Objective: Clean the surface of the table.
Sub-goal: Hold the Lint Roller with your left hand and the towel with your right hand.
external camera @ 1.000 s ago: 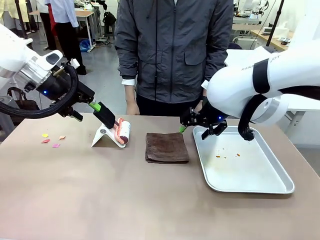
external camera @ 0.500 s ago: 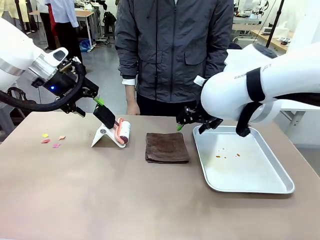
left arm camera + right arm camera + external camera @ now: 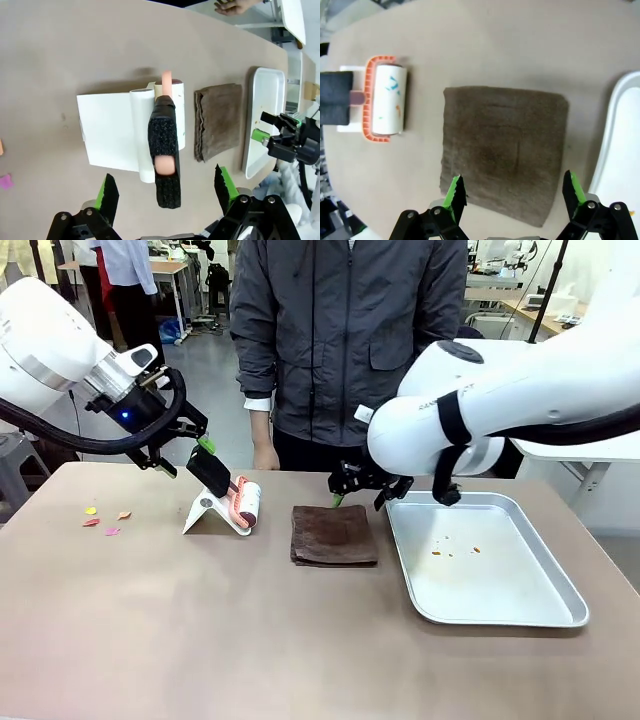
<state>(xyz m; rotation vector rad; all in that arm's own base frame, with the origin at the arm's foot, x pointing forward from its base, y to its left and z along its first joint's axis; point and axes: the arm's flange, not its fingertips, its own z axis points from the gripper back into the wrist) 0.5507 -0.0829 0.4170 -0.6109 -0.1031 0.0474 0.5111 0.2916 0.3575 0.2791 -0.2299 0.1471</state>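
Left gripper (image 3: 164,175) spread, straddling roller handle (image 3: 162,145) | right gripper (image 3: 512,177) spread over cloth (image 3: 502,150) | front: scraps (image 3: 103,522) on table (image 3: 250,640)

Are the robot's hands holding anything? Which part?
Nothing is held. The left gripper stands open about the lint roller's black handle, not clamped; the right gripper hangs open above the brown cloth.

The table (image 3: 200,640) is matte brownish-taupe; the central cloth (image 3: 334,535) is dark brown; the lint roller (image 3: 247,505) at ten o'clock has an orange frame, black handle, white roll flecked teal; scraps (image 3: 100,521) at nine o'clock are pink, yellow, orange; the tray (image 3: 562,617) at three o'clock gleams silver.
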